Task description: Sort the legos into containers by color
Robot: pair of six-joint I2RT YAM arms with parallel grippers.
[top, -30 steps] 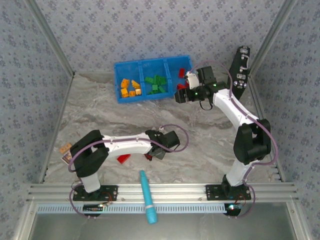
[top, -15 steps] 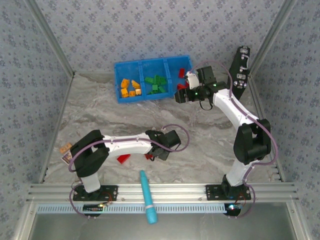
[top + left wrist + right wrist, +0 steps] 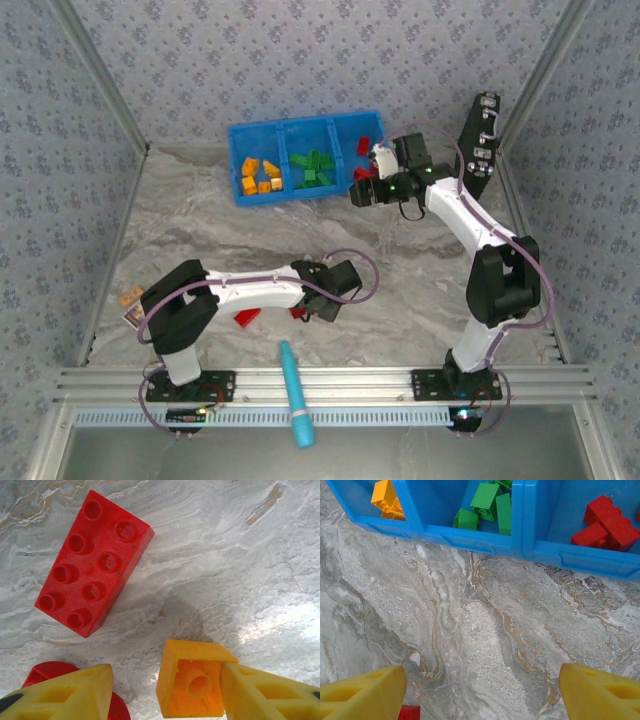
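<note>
The left hand [image 3: 166, 677] stands part open, low over the bench [image 3: 240, 555], with an orange brick [image 3: 192, 680] between its fingers [image 3: 65, 697], hollow side up. The brick touches one finger and there is a clear gap to the other, so nothing is gripped yet. That other finger sits over a red round piece [image 3: 42, 672]. A long red brick [image 3: 92, 562] lies just beyond, apart from both.

I'd judge the step in hand to be picking up the orange brick. To do it well, the hand should shift a little towards the brick so the brick sits centred. Otherwise the closing finger may shove it sideways or tip it. The free finger should come in clear of the round piece and not drag it along. The grip belongs on the flat side walls, followed by a straight lift before swinging away.

The drop belongs in the tray [image 3: 250, 140] at the far side, in the end compartment with the other orange ones. Green sits in the middle and red at the opposite end. The right hand [image 3: 482, 680] hangs wide and empty just short of the tray's near wall, by the red end, so the way to the orange end looks free.
</note>
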